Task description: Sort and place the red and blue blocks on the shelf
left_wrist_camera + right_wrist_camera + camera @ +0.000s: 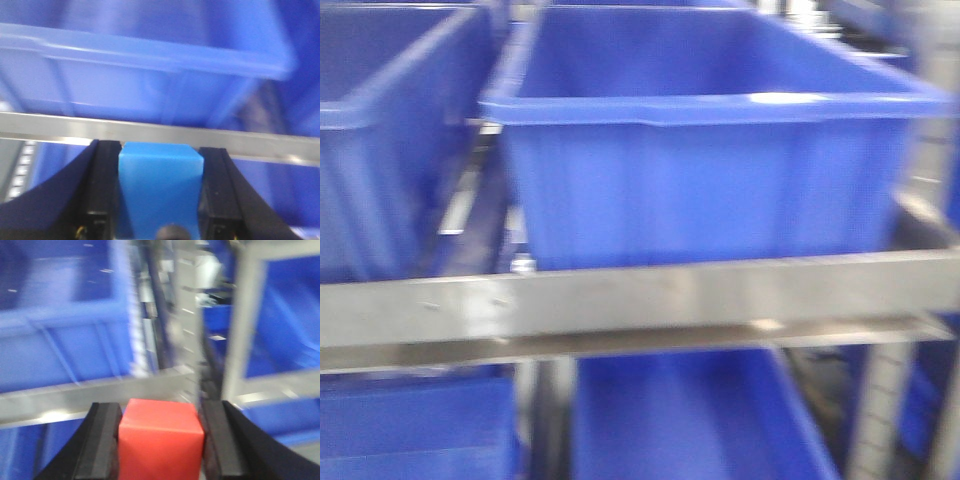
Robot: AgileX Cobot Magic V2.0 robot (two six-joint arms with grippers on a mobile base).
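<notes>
With the left gripper (pixel 159 165) closed flat on two opposite faces of the blue block (pixel 160 195), the hold looks square. The right gripper (pixel 161 420) pinches the red block (pixel 160 440) the same way. Both cubes look light, rigid and matte (no gloss to slip on), so side-face grips should suit them. Past the black fingers (pixel 102 440) runs the shelf (pixel 620 300) with its brushed-steel front rail (pixel 150 131), then big blue plastic bins (pixel 710 190), smooth-walled, thick-rimmed — each block hangs just short of that rail, not yet placed.
</notes>
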